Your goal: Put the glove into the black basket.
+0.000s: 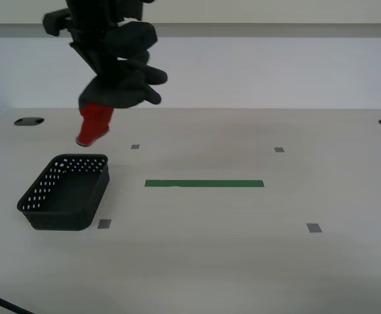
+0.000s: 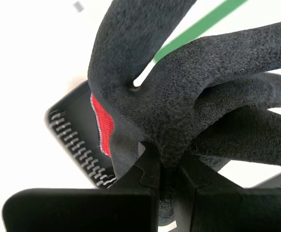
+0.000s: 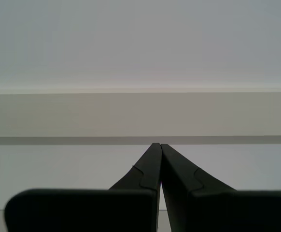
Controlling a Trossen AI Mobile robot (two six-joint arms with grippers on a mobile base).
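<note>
The glove (image 1: 122, 69) hangs in the air at the exterior view's upper left, dark rubbery fingers spread out to the right, red cuff (image 1: 94, 124) dangling down. My second gripper (image 2: 167, 166) is shut on the glove (image 2: 189, 92); the arm comes down from the top edge in the exterior view. The black basket (image 1: 66, 193) sits on the table below and a little nearer than the glove; part of it shows under the glove in the second wrist view (image 2: 77, 130). My first gripper (image 3: 160, 147) is shut and empty, facing a wall; it does not show in the exterior view.
A green tape strip (image 1: 203, 184) lies mid-table to the right of the basket. Small grey tape marks (image 1: 314, 227) dot the white table. Dark holes (image 1: 28, 122) sit at the table's far corners. A cable crosses the near left corner.
</note>
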